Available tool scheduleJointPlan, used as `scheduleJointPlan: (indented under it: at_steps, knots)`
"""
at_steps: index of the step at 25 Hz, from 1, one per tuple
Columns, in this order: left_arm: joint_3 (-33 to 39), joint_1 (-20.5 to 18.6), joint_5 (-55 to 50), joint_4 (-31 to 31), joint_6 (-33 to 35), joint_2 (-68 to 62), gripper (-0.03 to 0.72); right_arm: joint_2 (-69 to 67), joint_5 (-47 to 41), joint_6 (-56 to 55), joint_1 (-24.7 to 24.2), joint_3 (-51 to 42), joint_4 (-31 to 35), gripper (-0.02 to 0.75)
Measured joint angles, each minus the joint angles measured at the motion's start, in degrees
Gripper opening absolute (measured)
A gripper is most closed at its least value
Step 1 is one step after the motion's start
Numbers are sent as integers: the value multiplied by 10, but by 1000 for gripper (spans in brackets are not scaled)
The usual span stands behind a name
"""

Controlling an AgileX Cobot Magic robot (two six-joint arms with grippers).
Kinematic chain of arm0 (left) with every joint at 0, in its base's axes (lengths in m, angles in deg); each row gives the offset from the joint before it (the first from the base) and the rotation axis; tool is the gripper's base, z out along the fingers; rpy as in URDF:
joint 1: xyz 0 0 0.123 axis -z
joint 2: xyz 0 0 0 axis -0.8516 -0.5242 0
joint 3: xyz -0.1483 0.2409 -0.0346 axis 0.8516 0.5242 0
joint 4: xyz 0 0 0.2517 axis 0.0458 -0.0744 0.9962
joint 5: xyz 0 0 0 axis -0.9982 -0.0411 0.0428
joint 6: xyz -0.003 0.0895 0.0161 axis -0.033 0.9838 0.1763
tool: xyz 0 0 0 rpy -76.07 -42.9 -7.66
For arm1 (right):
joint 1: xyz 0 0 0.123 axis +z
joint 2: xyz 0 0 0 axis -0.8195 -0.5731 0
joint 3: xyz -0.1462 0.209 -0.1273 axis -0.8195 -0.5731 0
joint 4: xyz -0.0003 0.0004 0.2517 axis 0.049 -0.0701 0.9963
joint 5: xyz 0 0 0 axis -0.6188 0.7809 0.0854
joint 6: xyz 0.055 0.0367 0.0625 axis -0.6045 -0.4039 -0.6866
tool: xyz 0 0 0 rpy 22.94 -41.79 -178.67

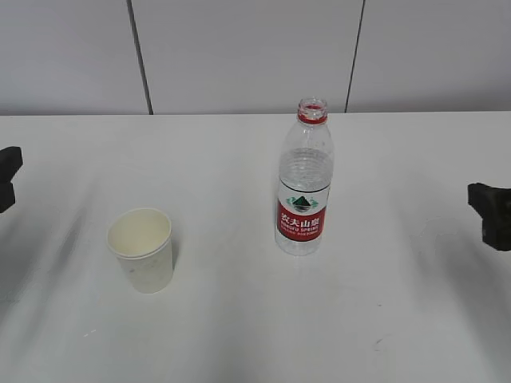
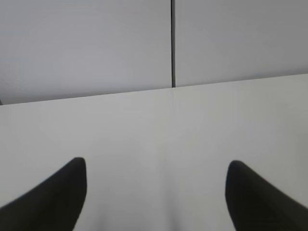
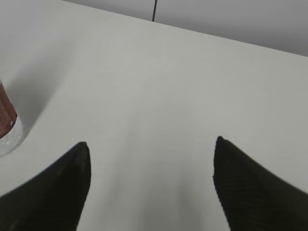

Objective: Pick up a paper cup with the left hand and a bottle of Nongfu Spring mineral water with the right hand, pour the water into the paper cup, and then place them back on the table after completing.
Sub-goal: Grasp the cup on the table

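Observation:
A white paper cup (image 1: 142, 248) stands upright on the white table (image 1: 239, 159), left of centre. A clear uncapped Nongfu Spring bottle (image 1: 304, 179) with a red label stands upright right of centre; I cannot make out a water level in it. Its base shows at the left edge of the right wrist view (image 3: 7, 130). The left gripper (image 2: 156, 166) is open and empty over bare table; its black tip shows at the exterior view's left edge (image 1: 8, 177). The right gripper (image 3: 151, 147) is open and empty, its tip at the right edge (image 1: 491, 211).
A grey panelled wall (image 1: 239, 56) with dark vertical seams runs along the table's far edge. The wall and a seam also show in the left wrist view (image 2: 172, 43).

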State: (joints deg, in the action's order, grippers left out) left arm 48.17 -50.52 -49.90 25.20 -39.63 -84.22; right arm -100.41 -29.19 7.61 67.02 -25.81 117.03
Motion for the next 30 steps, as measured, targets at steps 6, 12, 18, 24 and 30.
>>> scheduleJointPlan:
  at_steps: [6,12,18,24,30]
  knots:
    - [0,0,4,4,0,-44,542,-119,116,-223,4,0,-208,587]
    - [22,0,44,29,-3,-101,541,-202,185,-279,5,0,-304,587]
    - [90,0,164,72,-19,-151,541,-256,263,-291,5,-14,-342,587]
    - [95,0,241,171,-41,-238,533,-331,345,-326,5,-14,-401,587]
    - [95,0,309,227,-45,-340,530,-376,387,-334,5,-14,-411,587]
